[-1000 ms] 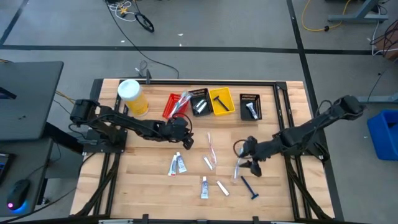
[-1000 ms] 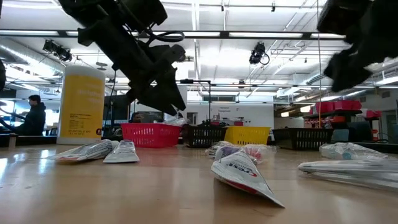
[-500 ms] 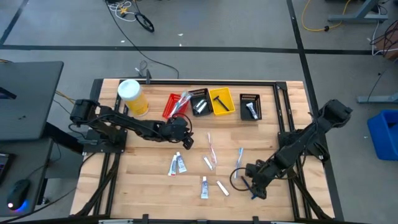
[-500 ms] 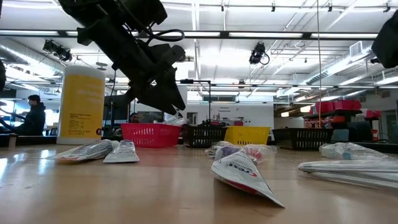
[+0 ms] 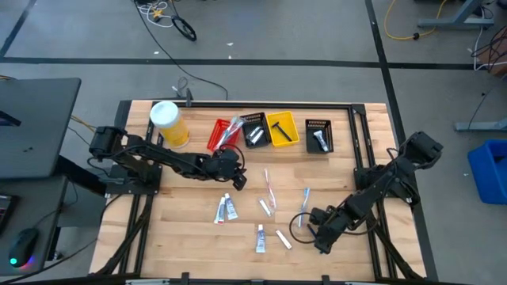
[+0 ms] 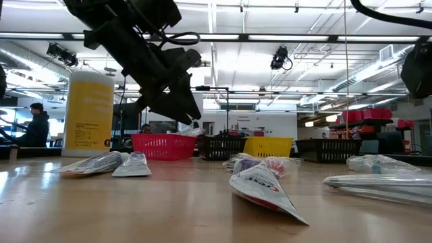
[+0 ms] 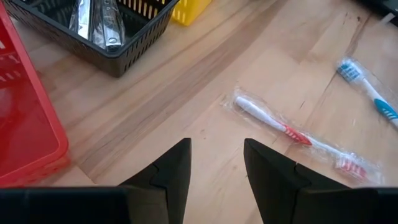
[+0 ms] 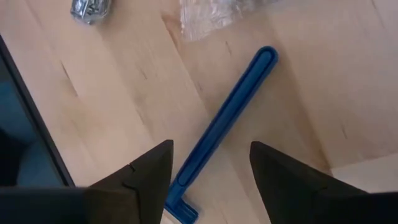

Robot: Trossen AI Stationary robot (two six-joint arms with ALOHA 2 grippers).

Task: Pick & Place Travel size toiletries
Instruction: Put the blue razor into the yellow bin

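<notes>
Travel size toiletries lie loose on the wooden table: two tubes [image 5: 226, 208], another tube [image 5: 260, 237], white packets [image 5: 283, 239], a wrapped toothbrush [image 5: 269, 188] and a blue toothbrush [image 5: 304, 199]. A dark blue razor [image 8: 224, 121] lies flat on the wood. My right gripper [image 8: 208, 186] stands open above it, pointing steeply down, one finger on each side of the razor's head end [image 8: 182, 208], not touching. In the high view my right gripper [image 5: 321, 240] hides the razor. My left gripper [image 5: 238, 178] hangs open over the table near the red bin, with nothing between its fingers [image 7: 216, 168].
Along the far edge stand a red bin [image 5: 220, 134], a black bin [image 5: 253, 129], a yellow bin [image 5: 282, 128] and another black bin [image 5: 318, 135], each holding items. A big yellow canister [image 5: 168, 123] stands at the far left. A crinkled clear wrapper [image 8: 211, 12] lies just beyond the razor.
My right gripper has swung toward the table's near edge and sunk, rolling about its own axis as it went. It has come from beside the blue toothbrush to a place over the blue razor. My left arm has kept still.
</notes>
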